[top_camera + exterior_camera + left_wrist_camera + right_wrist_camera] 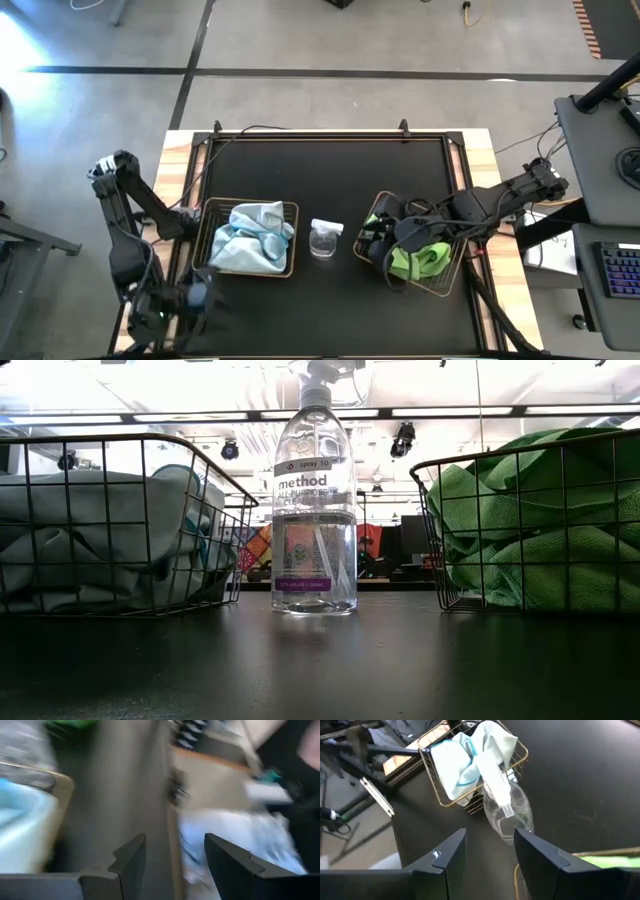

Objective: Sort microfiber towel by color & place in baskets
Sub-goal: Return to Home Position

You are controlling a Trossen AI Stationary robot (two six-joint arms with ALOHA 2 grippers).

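Table: a black top (pixel 330 165) with pale wooden edges; two wire baskets and one bottle sit in a row across it.
Left basket: the bronze wire basket (pixel 291 262) stands toward the table's left side, flat on its grid base.
Pale blue towels: the pale blue towels (pixel 245 238) lie crumpled inside the left basket. They heap above its rim, and one fold reaches toward the corner nearest the bottle.
Right basket: the matching basket (pixel 448 278) stands toward the table's right side, well apart from the other one.
Green towels: the lime green towels (pixel 420 260) are bunched inside the right basket. From table height they fill it up to the rim.
Spray bottle: a clear spray bottle (pixel 315 510) stands upright between the two baskets and touches neither. Its label reads "method".
Left gripper: the left gripper (pixel 175 840) is by the table's left edge, just outside the left basket, on a folded arm. Its two dark fingers (pixel 127 862) stand wide apart with nothing between them.
Right gripper: the right gripper (pixel 490 834) hangs over the bottle-side end of the right basket and points toward the bottle and the blue pile. Its fingers (pixel 542 855) are spread apart and empty, clear of the green cloth below.
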